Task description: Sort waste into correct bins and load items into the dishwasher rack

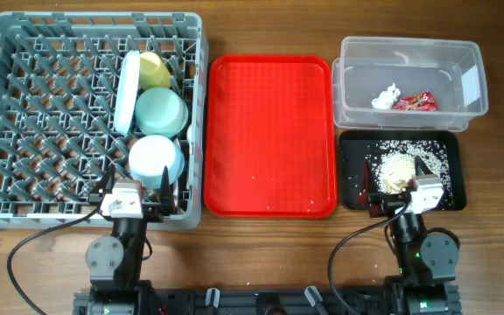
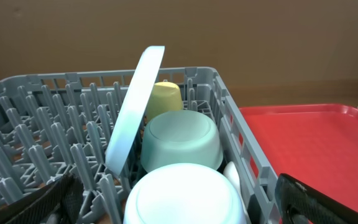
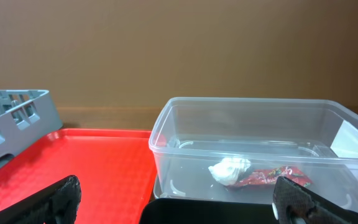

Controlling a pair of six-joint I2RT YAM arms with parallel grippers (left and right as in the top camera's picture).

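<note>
Rice scraps, beige, heaped and scattered in the black tray at 4 o'clock, show whole only from overhead; the right wrist view clips that tray to a rim. That wrist view gives the clear tub side-on, with the crumpled tissue just beside the red-and-silver wrapper on its floor. Dishwasher rack at 9 o'clock: plate on edge, yellow cup, far bowl, near bowl, all along its 3 o'clock wall. Red tray lies between, long edges just beside rack and bins. Wood table shows in a band at 6 o'clock around both arms. Left gripper, right gripper: jaws spread wide, nothing held.
</note>
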